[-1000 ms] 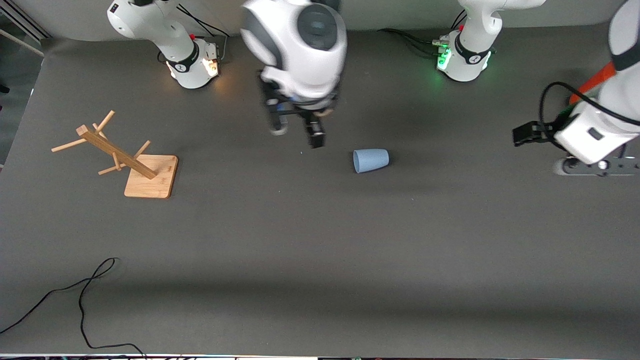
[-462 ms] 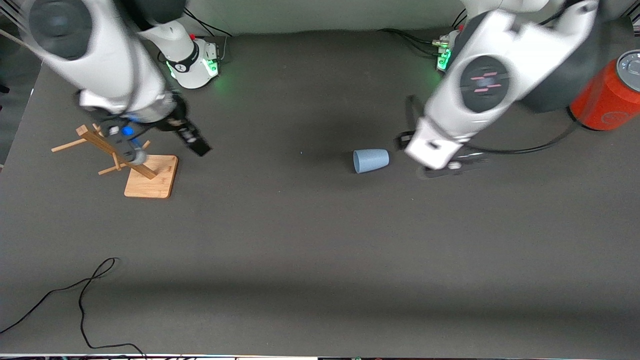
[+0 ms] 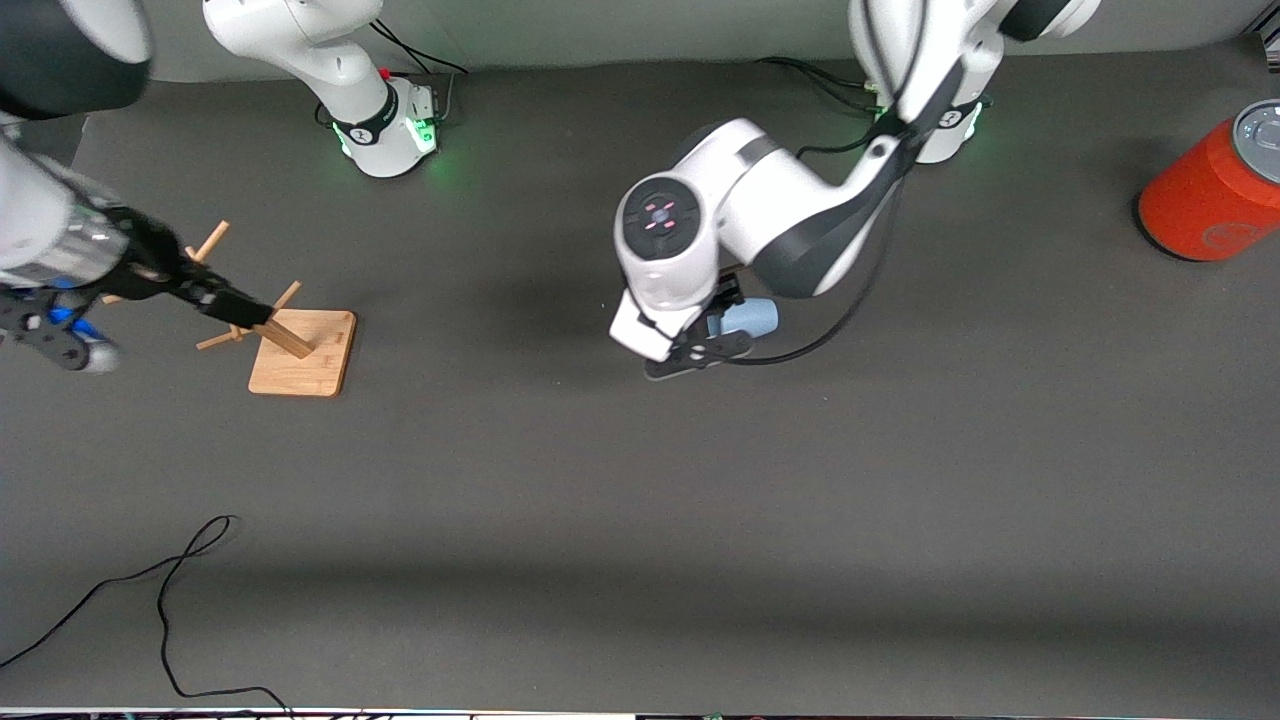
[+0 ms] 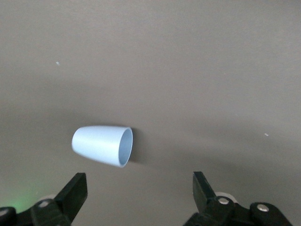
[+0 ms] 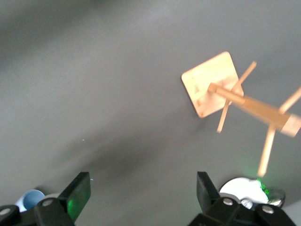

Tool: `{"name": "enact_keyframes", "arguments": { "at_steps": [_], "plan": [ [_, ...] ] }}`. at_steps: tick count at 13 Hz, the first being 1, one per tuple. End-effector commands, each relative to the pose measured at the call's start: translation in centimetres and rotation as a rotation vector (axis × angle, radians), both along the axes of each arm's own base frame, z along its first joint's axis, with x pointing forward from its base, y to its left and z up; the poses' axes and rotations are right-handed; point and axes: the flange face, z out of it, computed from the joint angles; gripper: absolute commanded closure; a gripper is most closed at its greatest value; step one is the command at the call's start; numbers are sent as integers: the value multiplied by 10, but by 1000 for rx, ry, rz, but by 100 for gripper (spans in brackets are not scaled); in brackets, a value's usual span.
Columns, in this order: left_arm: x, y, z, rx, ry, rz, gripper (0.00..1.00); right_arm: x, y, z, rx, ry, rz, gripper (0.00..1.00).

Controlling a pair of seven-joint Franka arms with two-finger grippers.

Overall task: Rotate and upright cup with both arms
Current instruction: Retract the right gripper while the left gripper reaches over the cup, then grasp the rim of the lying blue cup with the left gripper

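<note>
Grey table [image 3: 640, 500], cup [image 3: 755, 316] on its side

Light-blue plain cup [image 4: 102, 145]. Dark grey matte table [image 3: 640, 520]. Pale wooden rack [image 3: 290, 350], light tan base and pegs. Orange-red cylinder [image 3: 1205, 205] with grey lid. White arms with dark grey joints; green-lit bases. Black left gripper [image 4: 136, 197] and black right gripper [image 5: 143, 200], silver screws. Thin black cable [image 3: 165, 600] on table.
</note>
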Motion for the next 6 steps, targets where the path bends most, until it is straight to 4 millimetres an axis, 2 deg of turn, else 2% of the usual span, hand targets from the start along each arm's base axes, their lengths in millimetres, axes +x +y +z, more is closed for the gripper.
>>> {"name": "enact_keyframes", "arguments": {
  "at_steps": [1,3,4,5,6],
  "plan": [
    [-9,-3,-53,159,-28,-70,0,-15,-31,1,58,-60,154,0],
    [-22,1,-91,275,-13,-235,1,-15,-54,-1,46,-104,264,0],
    [-40,-5,-111,360,13,-356,1,-14,-60,-3,44,-119,313,0],
    [-45,-3,-134,440,28,-424,2,-13,-65,-3,45,-132,351,0],
    [-54,-9,-149,478,41,-486,2,-11,-73,-3,29,-145,383,0]
  ]
}}
